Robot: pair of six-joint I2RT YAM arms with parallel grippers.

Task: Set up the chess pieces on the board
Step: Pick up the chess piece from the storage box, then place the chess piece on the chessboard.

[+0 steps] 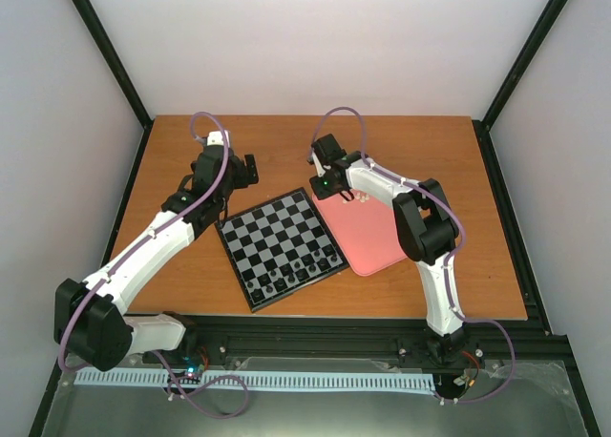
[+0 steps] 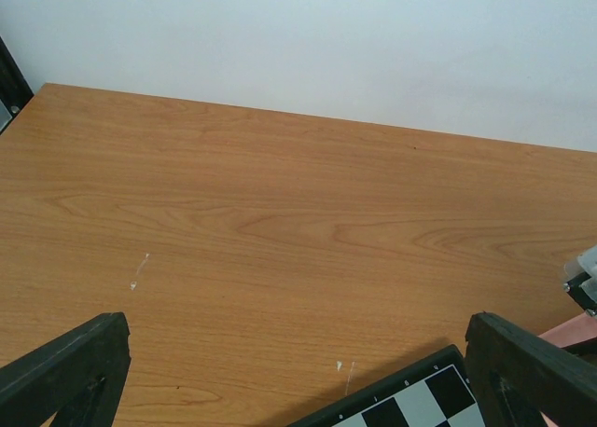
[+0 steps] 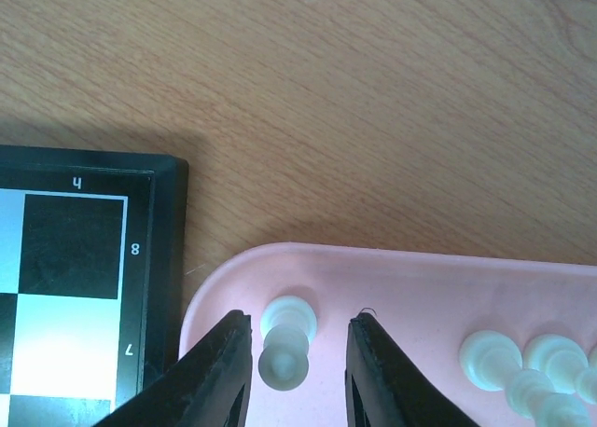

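Note:
The board (image 1: 280, 237) lies tilted in the middle of the table, with tiny dark figures on its near rows. Its corner shows in the left wrist view (image 2: 410, 399) and its edge in the right wrist view (image 3: 159, 259). My right gripper (image 3: 297, 329) is open, low over the far left corner of the pink tray (image 3: 420, 287). A white pawn (image 3: 284, 362) stands between its fingers, close to the left finger (image 3: 219, 371), with a gap to the right one. More white chess pieces (image 3: 522, 366) stand to the right in the tray. My left gripper (image 2: 297, 324) is open and empty above bare wood beyond the board's far left corner.
The pink tray (image 1: 368, 232) lies right beside the board's right edge. The dark figures (image 1: 296, 270) fill the board's near rows. The table (image 1: 430, 160) is framed by black rails and white walls. Both arms reach over the far half.

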